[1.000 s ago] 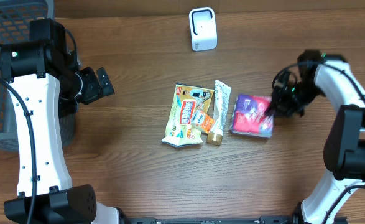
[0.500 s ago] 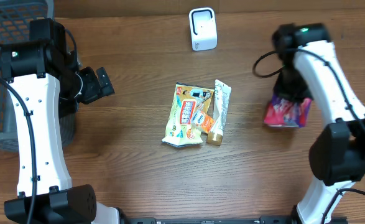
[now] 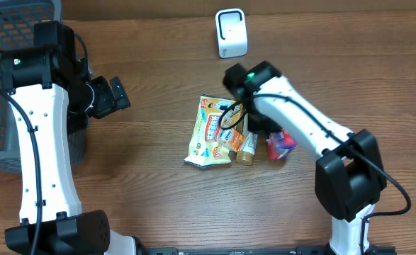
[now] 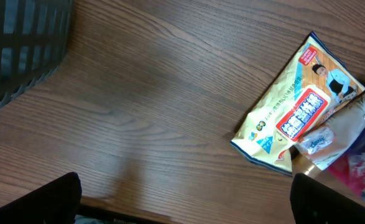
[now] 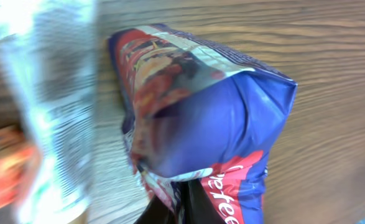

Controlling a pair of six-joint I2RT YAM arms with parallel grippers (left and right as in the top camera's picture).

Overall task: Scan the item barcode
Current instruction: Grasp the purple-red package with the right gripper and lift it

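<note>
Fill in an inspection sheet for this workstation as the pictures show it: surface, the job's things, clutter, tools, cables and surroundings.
surface: brown wooden table; no spills seen.
job's things: white scanner upright at the far edge; red and blue packet gripped by the right tool.
clutter: yellow snack packet and silver tube lying flat, touching.
grippers: left tool open, holding nothing, away from the items; right tool shut on the packet.
cables: black cable along the left arm; black loop at the right arm, above the snack packet.
surroundings: dark mesh basket at the far left corner.
</note>
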